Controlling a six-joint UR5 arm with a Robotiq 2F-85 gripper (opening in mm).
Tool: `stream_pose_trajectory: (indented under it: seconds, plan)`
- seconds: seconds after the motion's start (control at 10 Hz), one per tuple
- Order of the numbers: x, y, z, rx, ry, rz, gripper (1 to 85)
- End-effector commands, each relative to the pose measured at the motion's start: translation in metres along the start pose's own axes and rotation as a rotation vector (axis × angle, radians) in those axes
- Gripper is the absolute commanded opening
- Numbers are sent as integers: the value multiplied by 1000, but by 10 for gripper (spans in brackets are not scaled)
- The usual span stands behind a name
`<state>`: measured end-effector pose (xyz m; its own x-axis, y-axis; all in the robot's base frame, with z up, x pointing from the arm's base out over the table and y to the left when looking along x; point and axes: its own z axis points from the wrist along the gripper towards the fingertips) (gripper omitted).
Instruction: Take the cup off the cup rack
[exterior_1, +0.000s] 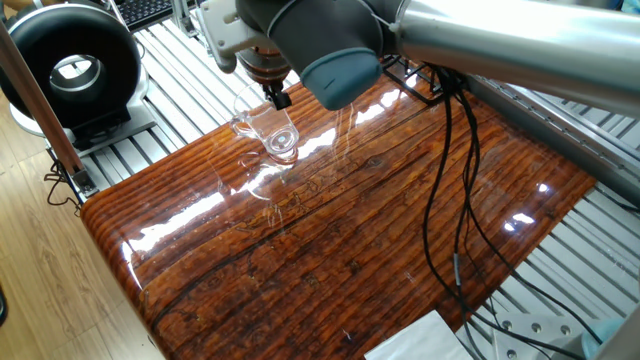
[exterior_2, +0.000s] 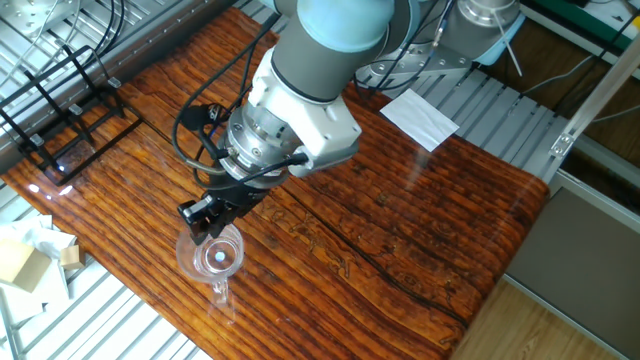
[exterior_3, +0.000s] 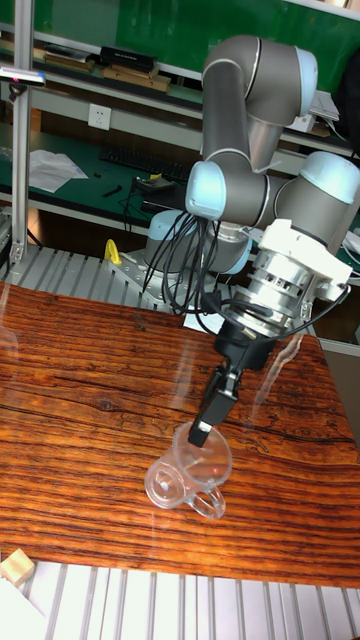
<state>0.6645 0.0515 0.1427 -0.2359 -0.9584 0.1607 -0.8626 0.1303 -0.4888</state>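
Cup tilted near table edge, well apart from cup rack. Gripper fingers pinch cup rim, one inside, one outside. Handle points away from rack.

The cup is held above the table near its edge, well apart from the cup rack.

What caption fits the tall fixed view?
Tool gripping the rim of the cup held above the wooden table.
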Motion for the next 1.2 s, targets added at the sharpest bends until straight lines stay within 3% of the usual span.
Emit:
stream_pose_trajectory:
  seconds: [0.0, 0.3, 0.5, 0.7, 0.8, 1.0, 1.1]
  plan:
    - [1, -1, 0, 5, -4, -19, 290]
    - [-2, 1, 1, -5, -14, -14, 290]
    - [-9, -3, -9, -51, -12, -7, 293]
    - [-31, -16, -31, -119, -15, 28, 320]
    - [-47, -19, -43, -161, -12, 110, 323]
    - [-98, 17, -61, -374, -55, 433, 317]
    - [-98, 29, -65, -431, -13, 545, 260]
